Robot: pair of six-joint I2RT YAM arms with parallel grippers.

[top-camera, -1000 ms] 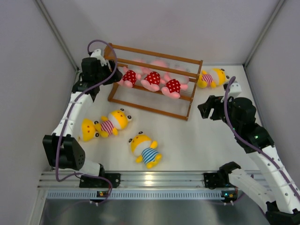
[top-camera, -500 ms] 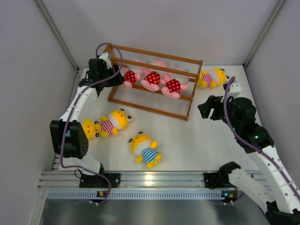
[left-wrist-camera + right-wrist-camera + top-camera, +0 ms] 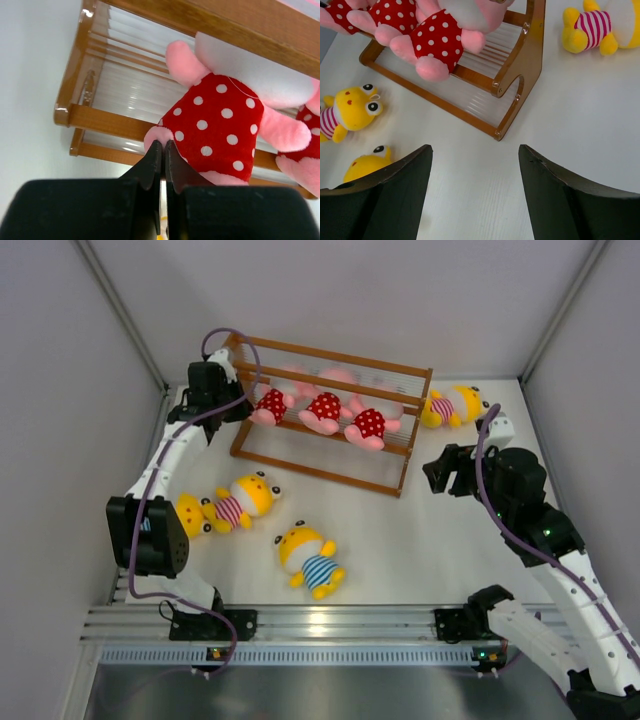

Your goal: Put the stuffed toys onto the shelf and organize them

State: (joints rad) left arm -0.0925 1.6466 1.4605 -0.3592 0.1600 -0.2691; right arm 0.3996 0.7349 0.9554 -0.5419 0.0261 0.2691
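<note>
A: The ground here is a white table (image 3: pixel 420 540), closed in by plain grey walls (image 3: pixel 400 300). Where does the shelf stand?

B: The shelf (image 3: pixel 330 415) is directly in front of the left gripper (image 3: pixel 163 145), which is at the shelf's left end.

A: Does this gripper hold something?

B: Its two fingers are pressed together. The tips touch the foot of the nearest pink toy (image 3: pixel 220 125), which lies on the shelf just above them and a little to the right. I cannot tell if some plush is caught between them.

A: Are there other toys on the shelf?

B: Yes. The middle pink toy (image 3: pixel 325 410) and the far pink toy (image 3: pixel 370 425) lie further to the right of that gripper, in one row with the first, close together.

A: And the right gripper?

B: The right gripper (image 3: pixel 474 150) is wide open, with nothing between its fingers, over bare table. The right end of the shelf is just ahead of it. Ahead and to its right a yellow toy in pink stripes (image 3: pixel 600 27) lies on the table, beside the shelf and not on it.

A: Are more toys on the table?

B: Three. Far to the left of the right gripper lies a second pink-striped yellow toy (image 3: pixel 240 502). Another yellow toy (image 3: pixel 188 515) touches it and is partly hidden by the left arm (image 3: pixel 165 465). A blue-striped yellow toy (image 3: pixel 310 560) lies near them. All three are well behind the left gripper.
</note>
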